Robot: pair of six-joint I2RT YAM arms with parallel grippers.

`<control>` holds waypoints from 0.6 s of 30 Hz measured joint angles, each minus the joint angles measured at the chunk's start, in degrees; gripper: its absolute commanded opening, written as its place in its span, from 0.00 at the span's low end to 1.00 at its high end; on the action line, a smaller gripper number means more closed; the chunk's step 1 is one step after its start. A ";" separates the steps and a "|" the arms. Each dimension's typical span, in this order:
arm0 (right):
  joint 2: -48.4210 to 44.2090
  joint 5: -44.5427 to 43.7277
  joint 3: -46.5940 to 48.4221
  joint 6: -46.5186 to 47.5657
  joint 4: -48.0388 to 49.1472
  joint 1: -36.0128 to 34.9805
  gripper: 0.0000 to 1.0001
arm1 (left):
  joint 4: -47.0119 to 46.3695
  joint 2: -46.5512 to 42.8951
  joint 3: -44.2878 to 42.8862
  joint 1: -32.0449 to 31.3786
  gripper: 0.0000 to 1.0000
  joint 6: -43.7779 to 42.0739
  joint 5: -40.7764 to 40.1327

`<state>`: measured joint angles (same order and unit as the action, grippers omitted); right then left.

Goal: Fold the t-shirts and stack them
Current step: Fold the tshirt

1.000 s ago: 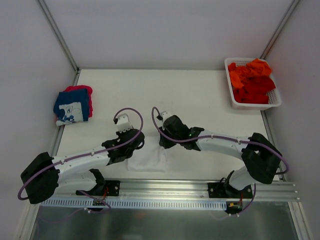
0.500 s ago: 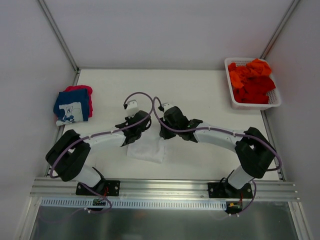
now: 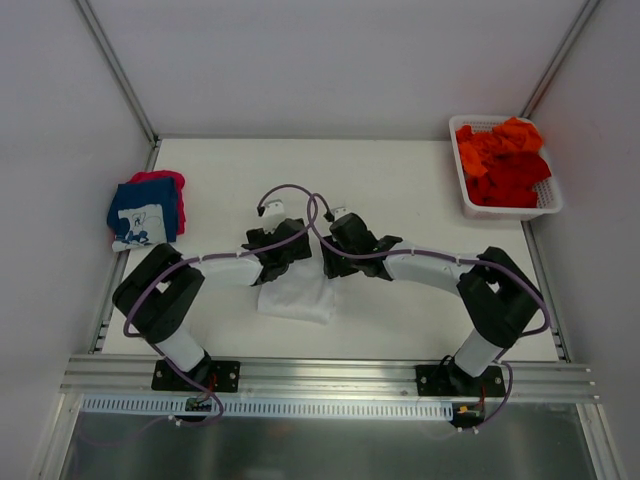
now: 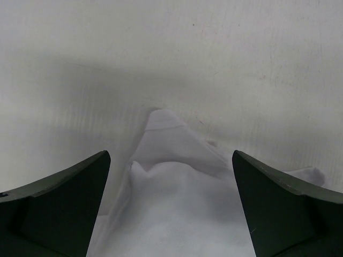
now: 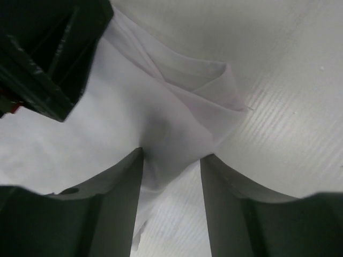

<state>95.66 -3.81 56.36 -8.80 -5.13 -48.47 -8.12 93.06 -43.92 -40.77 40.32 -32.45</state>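
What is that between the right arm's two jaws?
A bunched fold of the white t-shirt lies between the parted jaws of the right gripper, with bare table beyond it. The right wrist view shows this.

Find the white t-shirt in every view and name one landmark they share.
Top external: white t-shirt at centre, toward the near edge.
Left wrist: white t-shirt fills the lower middle.
Right wrist: white t-shirt runs from upper left to bottom centre.
Shared landmark: the pale table under it.

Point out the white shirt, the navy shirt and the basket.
white shirt point(image 3: 298, 298), overhead view, middle of the cloth.
navy shirt point(image 3: 150, 195), overhead view, blue upper part.
basket point(image 3: 512, 211), overhead view, near rim.
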 measured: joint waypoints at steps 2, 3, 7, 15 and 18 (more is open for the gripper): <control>0.00 -1.44 0.02 0.26 -0.42 0.00 0.55 | 0.70 -1.09 0.00 -0.02 0.99 -0.87 -1.09; 0.00 -2.19 0.20 0.37 -0.72 0.00 0.57 | 1.01 -2.21 0.02 -0.02 0.99 -1.51 -1.57; -1.62 -4.98 1.36 1.95 -2.25 0.00 0.61 | 2.12 -10.91 0.04 -0.13 0.99 -4.55 -3.28; -19.06 -8.46 1.90 3.93 -4.17 -2.47 0.43 | 5.88 -35.39 4.39 -2.84 0.26 -5.46 -2.32; -22.91 -8.37 1.16 3.63 -3.69 -4.42 0.11 | 8.57 -38.73 7.41 -4.46 0.00 -3.13 -1.03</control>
<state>72.75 -12.19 57.52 -5.17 -8.82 -52.88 0.45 54.33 -36.51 -45.23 37.19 -33.47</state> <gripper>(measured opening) 0.301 0.155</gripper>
